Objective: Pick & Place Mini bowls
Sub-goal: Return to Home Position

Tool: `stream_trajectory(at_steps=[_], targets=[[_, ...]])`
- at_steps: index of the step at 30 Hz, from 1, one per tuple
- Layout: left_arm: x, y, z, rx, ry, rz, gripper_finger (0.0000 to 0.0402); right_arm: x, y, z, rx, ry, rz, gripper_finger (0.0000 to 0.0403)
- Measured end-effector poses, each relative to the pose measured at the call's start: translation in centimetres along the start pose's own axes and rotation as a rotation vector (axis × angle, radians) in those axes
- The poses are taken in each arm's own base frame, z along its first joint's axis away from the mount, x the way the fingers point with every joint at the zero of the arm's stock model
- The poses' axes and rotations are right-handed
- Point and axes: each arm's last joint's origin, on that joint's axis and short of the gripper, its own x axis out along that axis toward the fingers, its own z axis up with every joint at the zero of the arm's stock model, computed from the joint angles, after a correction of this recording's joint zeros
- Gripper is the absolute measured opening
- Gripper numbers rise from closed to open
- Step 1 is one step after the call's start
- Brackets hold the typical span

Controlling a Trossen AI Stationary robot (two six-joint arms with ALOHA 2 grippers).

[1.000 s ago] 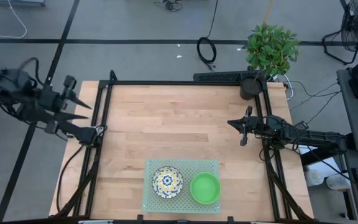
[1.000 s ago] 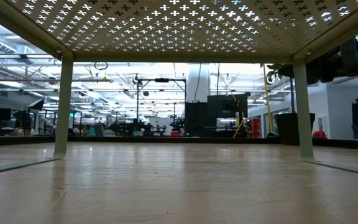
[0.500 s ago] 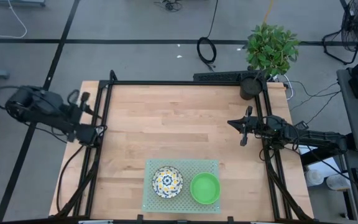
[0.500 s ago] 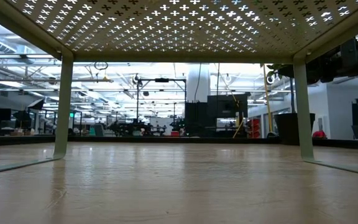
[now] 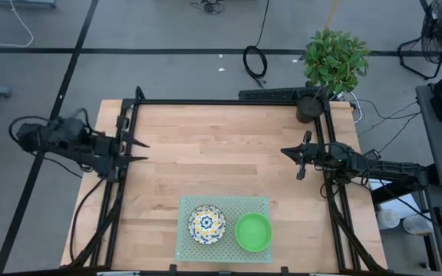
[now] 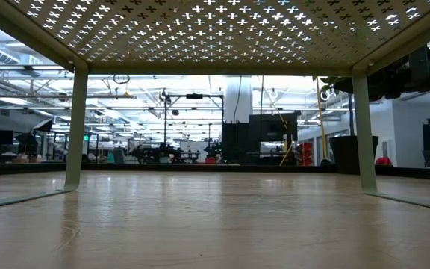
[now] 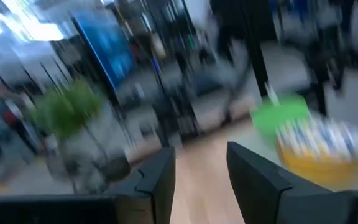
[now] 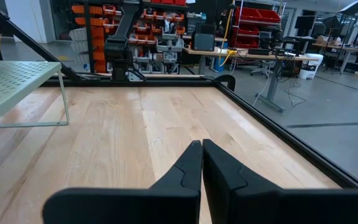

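Two mini bowls stand side by side on a pale-green perforated rack at the table's near edge: a white floral one on the left and a plain green one on the right. The blurred left wrist view shows both bowls, floral and green. My left gripper is at the table's left edge, level, pointing toward the right, open with nothing between its fingers. My right gripper rests at the right edge, shut and pointing left.
A potted plant stands at the far right corner. Black frame rails run around the table. The rack stands on thin legs and is seen from below in the low view. Bare wood lies between the two grippers.
My left gripper has come down and moved toward the table's right, from outside the left edge to just over it, and has levelled out. Its fingers stay apart. The bowls and my right arm have kept still.
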Motion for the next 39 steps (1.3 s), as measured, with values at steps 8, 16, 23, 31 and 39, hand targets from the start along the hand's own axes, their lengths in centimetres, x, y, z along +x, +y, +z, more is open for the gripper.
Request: stream_trajectory(at_steps=[8,16,23,31,39], targets=[[2.4,0.2,1.6,-0.09,-0.197,0.07,0.0147,0.0,0.0,0.0,0.0,0.001,0.0,0.0],[-0.5,0.9,0.8,-0.197,-0.148,0.171,0.0147,0.0,0.0,0.0,0.0,0.0,0.0,0.0],[-4.9,1.2,-0.3,-0.3,-0.202,0.208,0.0147,0.0,0.0,0.0,0.0,0.001,0.0,0.0],[-5.9,0.1,-3.3,-0.309,-0.236,0.215,0.0147,0.0,0.0,0.0,0.0,0.001,0.0,0.0],[-6.6,-1.1,-6.8,-0.328,-0.31,0.232,0.0147,0.0,0.0,0.0,0.0,0.001,0.0,0.0]])
